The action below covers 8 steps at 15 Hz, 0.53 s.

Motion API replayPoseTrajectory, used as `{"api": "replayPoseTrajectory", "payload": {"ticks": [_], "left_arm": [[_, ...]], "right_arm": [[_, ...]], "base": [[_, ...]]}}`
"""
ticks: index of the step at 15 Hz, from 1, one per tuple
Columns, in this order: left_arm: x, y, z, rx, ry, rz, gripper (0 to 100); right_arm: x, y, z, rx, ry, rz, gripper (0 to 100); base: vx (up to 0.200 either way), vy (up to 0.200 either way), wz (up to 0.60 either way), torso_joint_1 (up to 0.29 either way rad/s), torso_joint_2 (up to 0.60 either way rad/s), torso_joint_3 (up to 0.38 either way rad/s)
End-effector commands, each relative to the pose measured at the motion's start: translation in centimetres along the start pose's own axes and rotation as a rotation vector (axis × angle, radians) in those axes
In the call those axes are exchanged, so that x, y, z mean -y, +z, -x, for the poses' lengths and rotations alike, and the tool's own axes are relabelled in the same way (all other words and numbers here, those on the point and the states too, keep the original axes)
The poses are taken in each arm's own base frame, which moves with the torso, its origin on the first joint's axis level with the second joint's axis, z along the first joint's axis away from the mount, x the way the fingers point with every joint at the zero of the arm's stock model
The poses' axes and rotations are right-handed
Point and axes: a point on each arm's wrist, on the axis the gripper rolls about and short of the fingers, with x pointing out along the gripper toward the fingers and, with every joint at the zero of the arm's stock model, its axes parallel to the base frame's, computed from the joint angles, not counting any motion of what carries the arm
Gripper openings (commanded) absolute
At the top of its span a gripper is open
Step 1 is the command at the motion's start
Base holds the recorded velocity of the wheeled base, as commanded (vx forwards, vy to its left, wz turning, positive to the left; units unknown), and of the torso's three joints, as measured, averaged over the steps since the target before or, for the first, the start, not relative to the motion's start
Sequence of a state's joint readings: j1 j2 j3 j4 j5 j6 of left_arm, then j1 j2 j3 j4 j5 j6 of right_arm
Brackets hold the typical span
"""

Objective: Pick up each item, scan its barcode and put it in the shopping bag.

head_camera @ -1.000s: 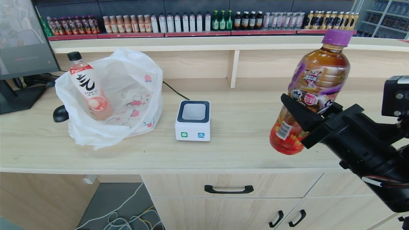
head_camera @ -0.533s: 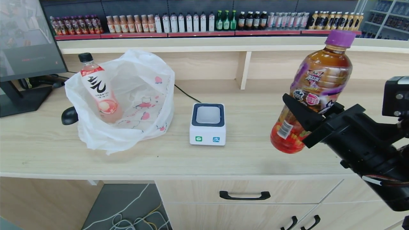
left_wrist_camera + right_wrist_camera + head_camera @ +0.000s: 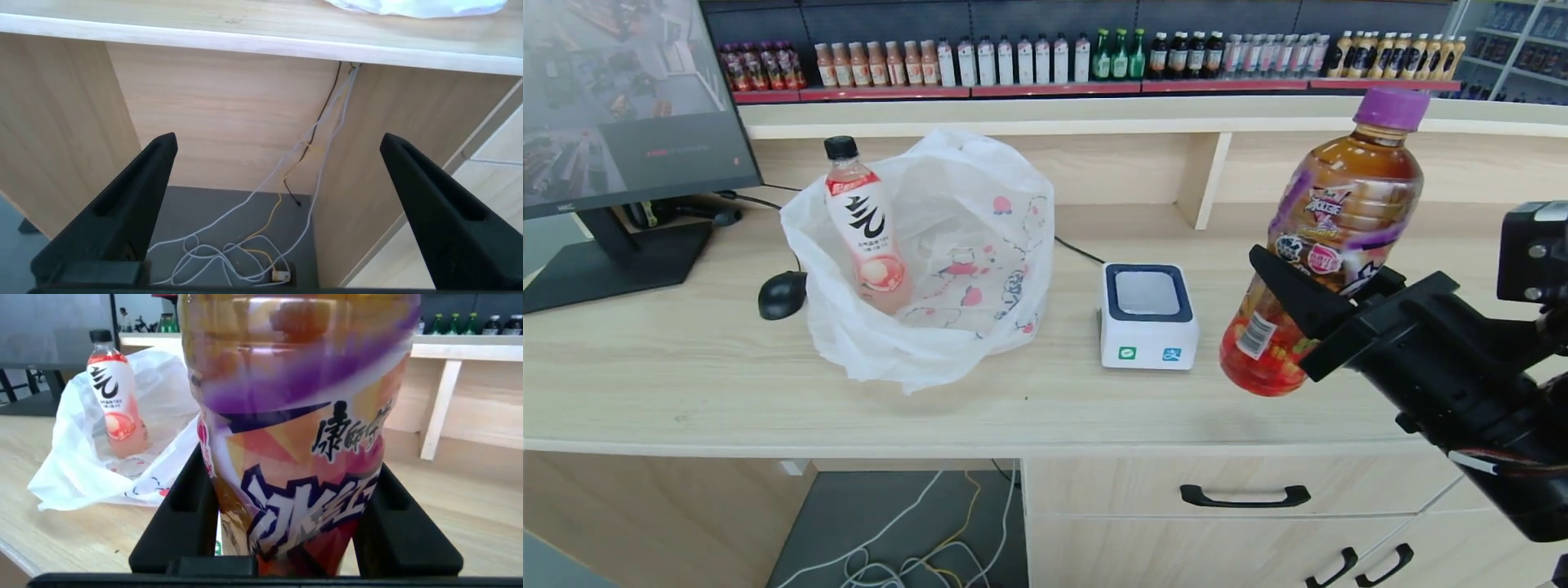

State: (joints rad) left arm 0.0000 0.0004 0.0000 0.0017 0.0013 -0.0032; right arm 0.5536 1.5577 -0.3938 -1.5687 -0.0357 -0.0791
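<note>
My right gripper (image 3: pixel 1327 314) is shut on a tea bottle (image 3: pixel 1327 237) with a purple cap, held upright above the counter's right side, its barcode facing left. In the right wrist view the tea bottle (image 3: pixel 298 433) sits between my fingers (image 3: pixel 176 518). The white scanner (image 3: pixel 1147 316) stands on the counter just left of the bottle. A white shopping bag (image 3: pixel 931 253) stands open further left with a pink drink bottle (image 3: pixel 864 229) upright inside. My left gripper (image 3: pixel 278 212) is open below the counter edge, over floor cables.
A black mouse (image 3: pixel 782 294) lies left of the bag and a monitor (image 3: pixel 621 106) stands at the far left. A raised shelf (image 3: pixel 1094 110) runs along the counter's back, with a divider (image 3: pixel 1201 175) behind the scanner. Drawers with black handles (image 3: pixel 1244 496) are below.
The head camera has shifted, so the whole scene slid right in the picture. The tea bottle now stands closer to the scanner; my right gripper keeps its hold.
</note>
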Motion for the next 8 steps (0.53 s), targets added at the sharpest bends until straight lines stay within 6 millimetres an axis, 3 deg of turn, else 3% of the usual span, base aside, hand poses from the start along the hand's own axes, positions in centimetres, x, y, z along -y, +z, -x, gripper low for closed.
{"api": "replayPoseTrajectory", "payload": {"ticks": [1, 8], "left_arm": [[0.0, 0.0, 0.0, 0.001, 0.0, -0.002, 100], [0.0, 0.0, 0.0, 0.001, 0.0, -0.003, 100]], "right_arm": [[0.03, 0.43, -0.01, 0.018, -0.002, -0.003, 0], [0.48, 0.97, -0.2, 0.043, -0.02, 0.014, 0]], "base": [[0.0, 0.0, 0.0, 0.0, 0.0, 0.0], [0.0, 0.0, 0.0, 0.0, 0.0, 0.0]]}}
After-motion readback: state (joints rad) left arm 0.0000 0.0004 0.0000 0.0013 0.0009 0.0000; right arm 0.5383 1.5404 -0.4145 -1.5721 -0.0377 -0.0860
